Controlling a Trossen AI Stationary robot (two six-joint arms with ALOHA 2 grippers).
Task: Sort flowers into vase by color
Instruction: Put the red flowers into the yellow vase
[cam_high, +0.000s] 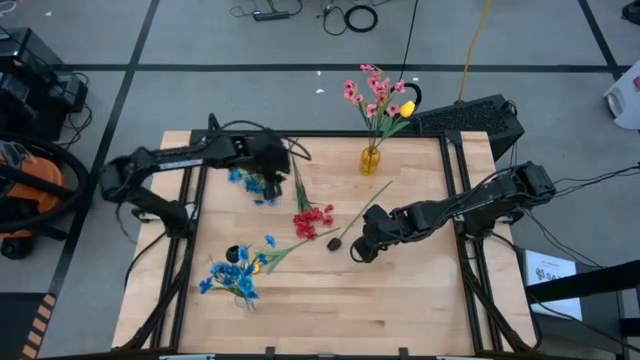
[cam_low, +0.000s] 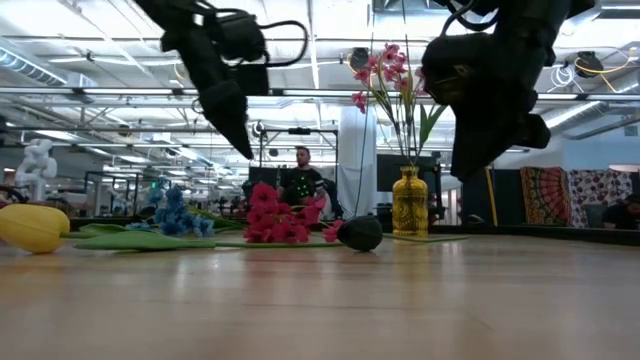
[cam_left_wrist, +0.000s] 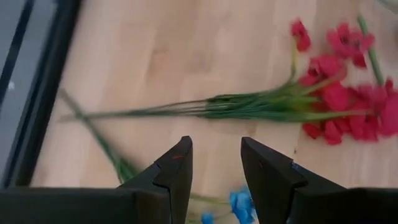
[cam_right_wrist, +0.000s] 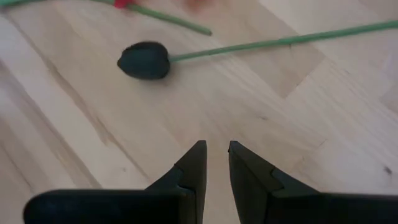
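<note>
My table (cam_high: 400, 300) is wood. A yellow vase (cam_high: 371, 159) near its far edge holds pink flowers (cam_high: 372, 92) and a yellow bud. Red flowers (cam_high: 313, 219) lie flat in the middle, blue flowers (cam_high: 234, 272) toward the near left corner. A black flower (cam_right_wrist: 144, 60) lies by the red ones. My left tool (cam_left_wrist: 216, 171) hangs spread and empty above the red stems. My right tool (cam_right_wrist: 217, 163) hangs beside the black flower, fingers close together, a small gap between, holding nothing.

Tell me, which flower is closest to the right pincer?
The dark near-black tulip head on a thin green stem, lying just beside the right pincer; the others lie farther left.
</note>
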